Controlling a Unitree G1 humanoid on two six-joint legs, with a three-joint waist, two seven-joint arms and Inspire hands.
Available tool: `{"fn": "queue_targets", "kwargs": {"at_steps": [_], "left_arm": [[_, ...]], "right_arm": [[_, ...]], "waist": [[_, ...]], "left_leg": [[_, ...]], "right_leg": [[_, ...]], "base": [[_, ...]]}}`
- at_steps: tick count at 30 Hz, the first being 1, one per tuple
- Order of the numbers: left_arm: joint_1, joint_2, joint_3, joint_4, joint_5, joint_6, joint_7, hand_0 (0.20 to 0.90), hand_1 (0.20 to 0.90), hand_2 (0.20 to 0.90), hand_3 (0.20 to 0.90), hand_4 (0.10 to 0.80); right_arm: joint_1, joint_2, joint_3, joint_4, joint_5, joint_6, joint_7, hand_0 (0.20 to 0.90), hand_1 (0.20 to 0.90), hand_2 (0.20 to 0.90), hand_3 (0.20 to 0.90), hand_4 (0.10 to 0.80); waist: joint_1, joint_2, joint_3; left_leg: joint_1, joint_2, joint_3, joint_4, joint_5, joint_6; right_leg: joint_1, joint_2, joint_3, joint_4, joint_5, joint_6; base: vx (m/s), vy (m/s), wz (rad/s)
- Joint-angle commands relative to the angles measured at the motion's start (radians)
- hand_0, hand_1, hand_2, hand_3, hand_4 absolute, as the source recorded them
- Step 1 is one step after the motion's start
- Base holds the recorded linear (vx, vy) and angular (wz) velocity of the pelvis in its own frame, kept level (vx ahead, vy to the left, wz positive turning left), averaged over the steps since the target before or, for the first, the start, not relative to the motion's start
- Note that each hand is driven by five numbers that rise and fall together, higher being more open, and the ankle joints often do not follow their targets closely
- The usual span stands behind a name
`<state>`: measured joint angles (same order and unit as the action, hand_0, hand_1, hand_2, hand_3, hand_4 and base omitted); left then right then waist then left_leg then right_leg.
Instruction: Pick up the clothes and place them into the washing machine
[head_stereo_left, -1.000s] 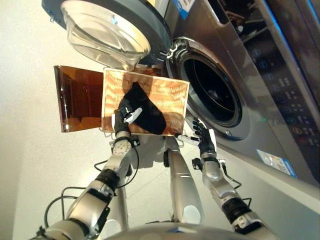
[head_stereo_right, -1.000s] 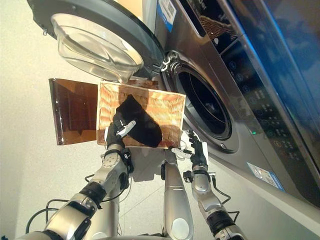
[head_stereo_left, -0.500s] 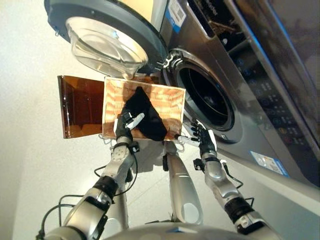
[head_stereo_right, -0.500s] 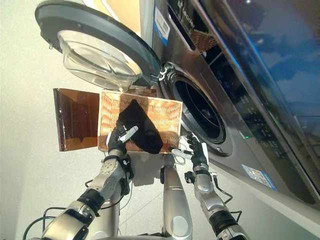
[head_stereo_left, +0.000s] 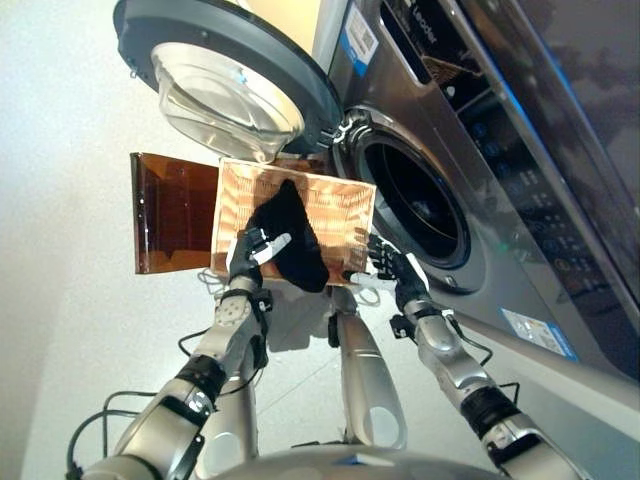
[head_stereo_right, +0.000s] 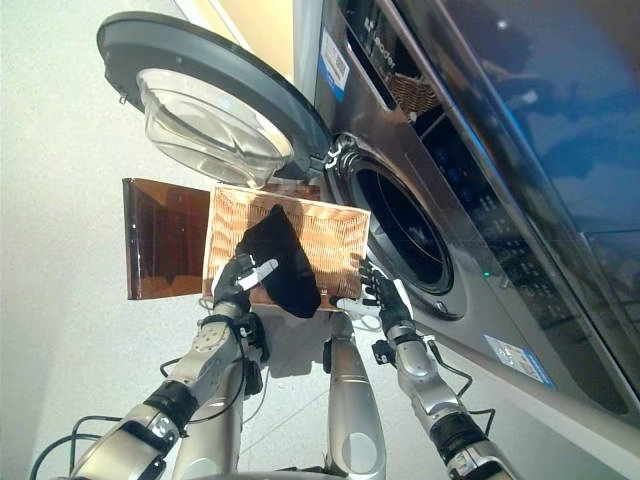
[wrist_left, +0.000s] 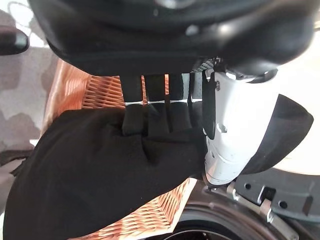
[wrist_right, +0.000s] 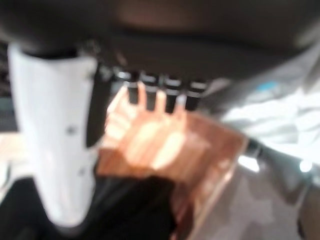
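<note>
1. Left eye view, far left: a translucent brown plastic panel (head_stereo_left: 172, 213) stood on the pale floor (head_stereo_left: 60, 250), just beside a woven orange-brown wicker basket (head_stereo_left: 340, 205).
2. The robot's left hand (head_stereo_left: 247, 255) was over the basket; its own wrist view showed the fingers (wrist_left: 150, 107) curled into a black cloth garment (wrist_left: 100, 170), with the white-covered thumb pressed against the fabric, so the hand had the cloth pinched.
3. The black garment (head_stereo_left: 290, 232) appeared bunched and raised at the hand, its lower part draped against the basket's wicker face, so it looked not yet clear of the basket.
4. The right hand (head_stereo_left: 392, 268) was at the basket's right edge, near the drum, with its fingers spread and relaxed, grasping nothing.
5. Further right, the grey front-loading washing machine (head_stereo_left: 520, 190) had its round glass-windowed door (head_stereo_left: 228, 85) swung wide open above the basket, leaving the dark drum opening (head_stereo_left: 415, 195) exposed.
6. Judged from this, the picking-up looked secured but unfinished; still left were carrying the garment rightwards to the drum, pushing it inside and letting go. Whether other clothes lay in the basket could not be told.
</note>
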<state>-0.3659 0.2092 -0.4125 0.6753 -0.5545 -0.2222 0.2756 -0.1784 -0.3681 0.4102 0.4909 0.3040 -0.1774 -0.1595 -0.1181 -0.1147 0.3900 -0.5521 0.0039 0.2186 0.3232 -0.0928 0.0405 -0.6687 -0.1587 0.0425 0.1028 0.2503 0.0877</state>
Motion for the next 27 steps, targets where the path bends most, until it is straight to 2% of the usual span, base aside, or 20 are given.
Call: {"fn": "queue_targets", "kwargs": {"at_steps": [1,8,15,27], "left_arm": [[0.014,-0.027,-0.017,-0.136,0.049,-0.055,-0.044,0.2,0.2,0.2,0.2,0.3],[0.016,-0.049,-0.02,-0.14,-0.019,-0.057,-0.072,0.2,0.2,0.2,0.2,0.3],[0.017,-0.042,-0.033,-0.138,-0.019,-0.05,-0.116,0.2,0.2,0.2,0.2,0.3],[0.02,-0.038,-0.047,-0.145,0.0,-0.041,-0.143,0.2,0.2,0.2,0.2,0.3]], "right_arm": [[0.008,-0.063,0.015,-0.1,-0.014,-0.064,0.028,0.9,0.9,0.9,0.9,0.8],[-0.013,-0.056,0.051,-0.094,-0.003,-0.055,0.055,0.9,0.9,0.9,0.9,0.8],[-0.022,-0.092,0.072,-0.086,0.007,-0.047,0.112,0.9,0.9,0.9,0.9,0.8],[-0.066,-0.082,0.135,-0.075,0.037,-0.033,0.184,0.9,0.9,0.9,0.9,0.8]], "waist": [[0.016,0.065,-0.086],[0.021,0.066,-0.087],[0.023,0.065,-0.093],[0.032,0.073,-0.102]], "left_leg": [[-0.083,-0.011,-0.06,-0.156,0.164,-0.053],[-0.088,-0.01,-0.059,-0.155,0.166,-0.052],[-0.087,-0.007,-0.06,-0.155,0.166,-0.051],[-0.086,-0.01,-0.061,-0.158,0.166,-0.05]], "right_leg": [[0.024,0.044,-0.058,0.034,-0.083,-0.022],[0.016,0.044,-0.057,0.037,-0.084,-0.023],[0.016,0.044,-0.055,0.039,-0.087,-0.025],[0.014,0.043,-0.055,0.039,-0.089,-0.023]], "base": [[0.0,0.0,0.0],[0.0,0.0,0.0],[0.0,0.0,0.0],[0.0,0.0,0.0]]}}
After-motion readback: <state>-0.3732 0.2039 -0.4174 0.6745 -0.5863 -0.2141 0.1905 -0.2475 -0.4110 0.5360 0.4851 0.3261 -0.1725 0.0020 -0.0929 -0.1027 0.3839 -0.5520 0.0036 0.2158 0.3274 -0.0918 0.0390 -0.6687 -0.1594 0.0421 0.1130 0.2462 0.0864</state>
